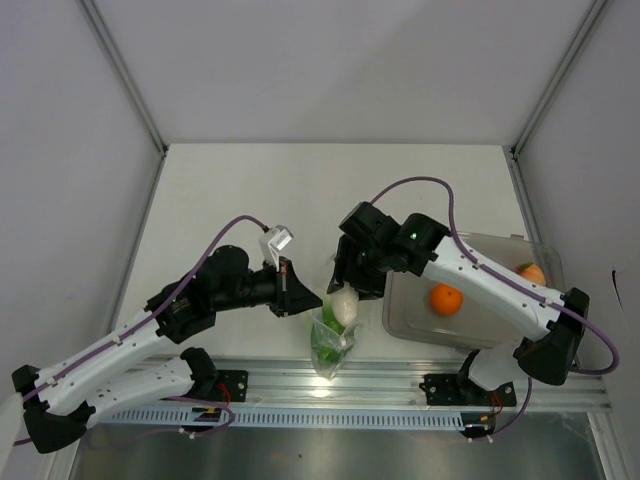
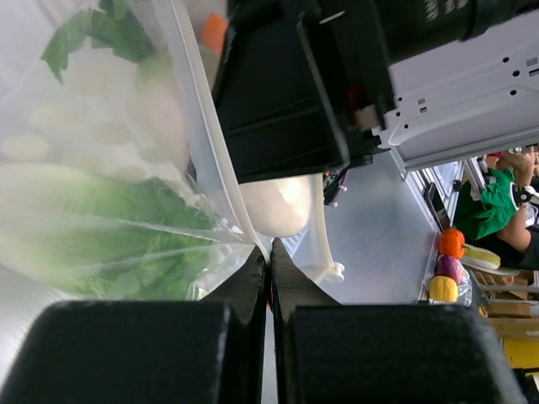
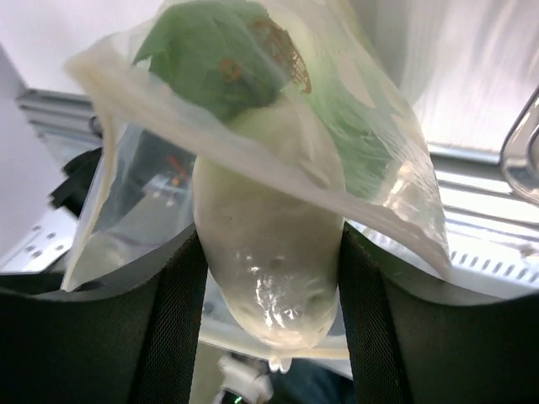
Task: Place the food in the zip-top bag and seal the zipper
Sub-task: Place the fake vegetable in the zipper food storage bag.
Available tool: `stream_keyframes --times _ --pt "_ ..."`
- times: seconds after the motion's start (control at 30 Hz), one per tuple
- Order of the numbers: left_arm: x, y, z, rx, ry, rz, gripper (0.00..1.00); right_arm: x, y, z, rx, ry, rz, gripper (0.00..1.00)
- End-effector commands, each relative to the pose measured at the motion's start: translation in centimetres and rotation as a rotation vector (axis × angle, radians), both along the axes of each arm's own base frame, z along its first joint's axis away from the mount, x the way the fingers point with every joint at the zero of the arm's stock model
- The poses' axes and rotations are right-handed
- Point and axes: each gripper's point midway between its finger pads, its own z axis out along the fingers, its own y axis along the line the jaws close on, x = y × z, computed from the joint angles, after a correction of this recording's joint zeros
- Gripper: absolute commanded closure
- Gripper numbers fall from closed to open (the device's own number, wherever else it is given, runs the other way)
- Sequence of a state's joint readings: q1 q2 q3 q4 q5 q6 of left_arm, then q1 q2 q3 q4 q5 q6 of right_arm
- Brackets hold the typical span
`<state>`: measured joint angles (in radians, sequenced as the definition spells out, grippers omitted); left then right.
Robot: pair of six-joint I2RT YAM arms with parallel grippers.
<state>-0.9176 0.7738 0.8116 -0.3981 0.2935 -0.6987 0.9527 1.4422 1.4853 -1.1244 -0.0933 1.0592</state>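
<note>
While the left pincer (image 1: 303, 296) is clenched on the left lip of the zip-top bag (image 1: 330, 352), nipping the clear film between its black fingertips (image 2: 248, 290), the pouch's mouth faces the far side of the table (image 1: 250, 200). In the overhead view the bag's closed bottom end overlaps the metal rail (image 1: 420, 378) at the near edge. Inside the bag the leafy green lettuce head (image 2: 109, 227) fills the lower part, pressed against the crinkled film. At the bag's mouth sits the pale egg-like piece (image 3: 269, 252), its upper end tucked under the film against the lettuce and its rounded lower end outside. The right pincer (image 3: 269, 316) is grasping this egg, with one black finger (image 3: 173, 328) against each side of it. The zipper along the lip is too faint to pick out. Right of the bag, just beside it, lies the rigid clear tray (image 1: 400, 325). The round orange (image 1: 447, 298) rests in its middle, and the small reddish-orange fruit (image 1: 531, 272) sits in the corner farthest from the bag, partly behind the right arm.
</note>
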Motion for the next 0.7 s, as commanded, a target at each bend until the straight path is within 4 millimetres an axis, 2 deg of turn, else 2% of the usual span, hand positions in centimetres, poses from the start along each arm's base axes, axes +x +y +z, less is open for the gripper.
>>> stream_keyframes --times 0.0,0.2,0.27,0.4,0.43,0.5,0.53,0.63,0.67 --pt "0.0 -0.2 1.9 -0.065 -0.039 -0.009 0.99 2.7 0.5 0.0 -0.070 -0.190 -0.011 0.99" --pt "0.4 -0.2 1.1 -0.054 -0.022 0.014 0.99 1.1 1.7 -2.7 -0.206 -0.303 0.076 0.87" --pt "0.3 -0.2 1.1 -0.052 -0.022 0.012 0.99 0.5 1.9 -3.0 -0.216 -0.321 0.086 0.79" --pt "0.3 0.1 0.9 -0.044 -0.026 0.017 1.00 0.2 1.4 -3.5 -0.227 -0.337 0.085 0.68" --pt "0.3 0.2 0.9 -0.042 -0.030 0.022 0.99 0.3 1.3 -3.4 -0.230 -0.350 0.088 0.53" --pt "0.5 0.4 1.0 -0.040 -0.036 0.035 0.99 0.1 1.3 -3.2 -0.226 -0.357 0.106 0.44" --pt "0.5 0.6 0.9 -0.038 -0.036 0.041 0.99 0.1 0.9 -3.0 -0.240 -0.361 0.097 0.35" --pt "0.4 0.7 1.0 -0.040 -0.041 0.045 0.99 -0.2 0.6 -2.3 -0.230 -0.374 0.100 0.01" --pt "0.5 0.8 0.9 -0.037 -0.039 0.048 0.99 -0.2 0.6 -2.1 -0.221 -0.376 0.100 0.00"
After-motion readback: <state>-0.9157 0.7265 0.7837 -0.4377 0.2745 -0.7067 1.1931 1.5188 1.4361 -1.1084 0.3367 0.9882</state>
